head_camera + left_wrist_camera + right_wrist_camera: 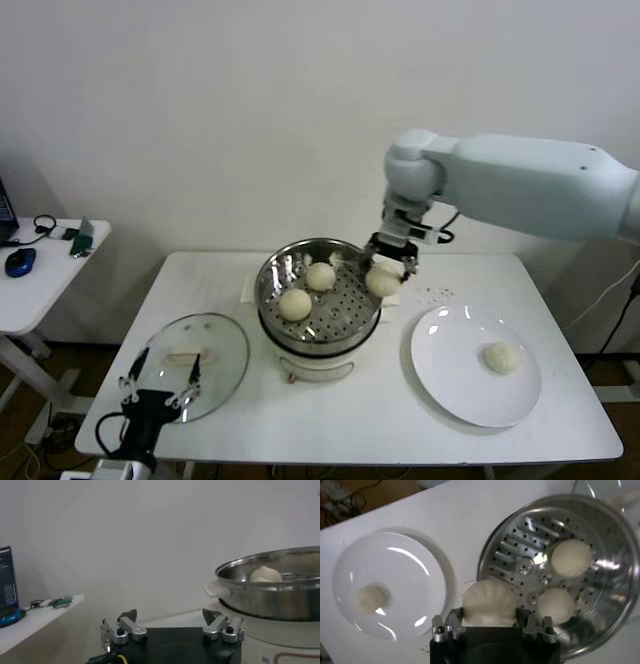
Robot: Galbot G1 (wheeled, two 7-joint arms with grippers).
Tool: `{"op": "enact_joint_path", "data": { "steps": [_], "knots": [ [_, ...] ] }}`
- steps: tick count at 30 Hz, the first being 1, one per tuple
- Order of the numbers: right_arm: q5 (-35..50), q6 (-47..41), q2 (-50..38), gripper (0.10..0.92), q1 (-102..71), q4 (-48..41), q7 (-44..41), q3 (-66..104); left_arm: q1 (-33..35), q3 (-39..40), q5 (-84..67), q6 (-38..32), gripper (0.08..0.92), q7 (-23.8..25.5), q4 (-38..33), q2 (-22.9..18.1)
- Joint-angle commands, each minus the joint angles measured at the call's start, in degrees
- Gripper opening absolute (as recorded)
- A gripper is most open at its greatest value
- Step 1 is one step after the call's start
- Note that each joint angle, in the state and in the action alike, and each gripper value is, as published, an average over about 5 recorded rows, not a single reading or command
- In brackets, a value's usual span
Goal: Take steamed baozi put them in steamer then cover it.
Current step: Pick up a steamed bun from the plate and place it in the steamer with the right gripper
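Note:
The shiny steel steamer (275,272) (615,555) (260,585) stands mid-table on its cream pot base. Two baozi lie on its perforated floor (295,303) (320,276) (570,558) (556,605). My right gripper (388,266) (490,622) is shut on a third baozi (383,280) (489,602), held above the steamer's right rim. One more baozi (500,357) (370,598) rests on the white plate (440,375) (415,575). The glass cover (225,355) lies flat at the front left. My left gripper (160,385) (172,620) hangs open and empty over the cover's near edge.
A side table (45,275) at the far left carries a blue mouse (19,262) and cables. The white wall stands right behind the table. The right arm's bulk (530,185) reaches in over the back right.

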Motion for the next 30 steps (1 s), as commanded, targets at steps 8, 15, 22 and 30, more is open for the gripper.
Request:
{"op": "enact_joint_path", "data": {
  "steps": [8,15,22,30],
  "knots": [
    [-9.1,9.3,15.8,0.687,-9.3,-6.3,-0.4,3.3,1.4,-0.8,-1.1,-0.4,0.823,-0.1,-0.2,-0.4],
    [-9.7,9.6,15.2,0.687,-11.2,-5.5,-0.6,2.2,1.2,-1.2,-1.6,-0.5,0.823,-0.1,0.3,-0.4],
    [-10.6,9.8,14.3,0.687,-11.7,-4.3,-0.7,1.3,1.0,-1.2,-1.6,-0.6,0.823,-0.1,0.9,-0.4],
    [-10.7,8.8,13.8,0.725,-12.3,-3.6,-0.8,1.3,0.8,-1.1,-1.7,-0.7,0.823,-0.1,1.1,-0.5]
  ]
}}
